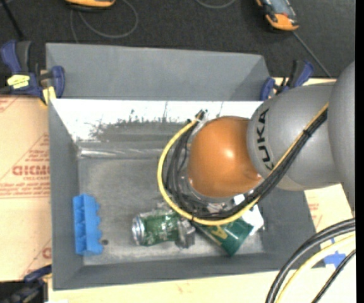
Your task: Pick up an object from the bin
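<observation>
Item one, well to the left of the crushed green can (pixel 158 227): a blue ridged block (pixel 86 225) is lying lengthwise on the floor of the grey bin (pixel 65 169), clear of the robot. Item two, the can itself: it is lying on its side near the bin's front wall, with its silver end facing left and its right end running under the robot. Item three, touching or just beside the can's right end: a dark part, probably the gripper (pixel 186 232), is sitting low at the bin floor. The wrist above is hiding most of it, so whether it is spread, pressed together or pinching anything cannot be told. Item four, just to the right of the can: a green and white packet (pixel 236 231) is lying flat, partly tucked beneath the wrist and its yellow cable. Item five, above and to the right of the can: the orange cover (pixel 223 156) is hanging over the middle of the bin, with the grey arm (pixel 296 137) reaching in from the right. Status, as a judgement: the gripper is standing at floor level by the can, so the approach is looking done. Nothing is showing raised off the floor, so a grasp is not confirmed. Lifting the can, or perhaps the packet, out of the bin is left to do.
</observation>
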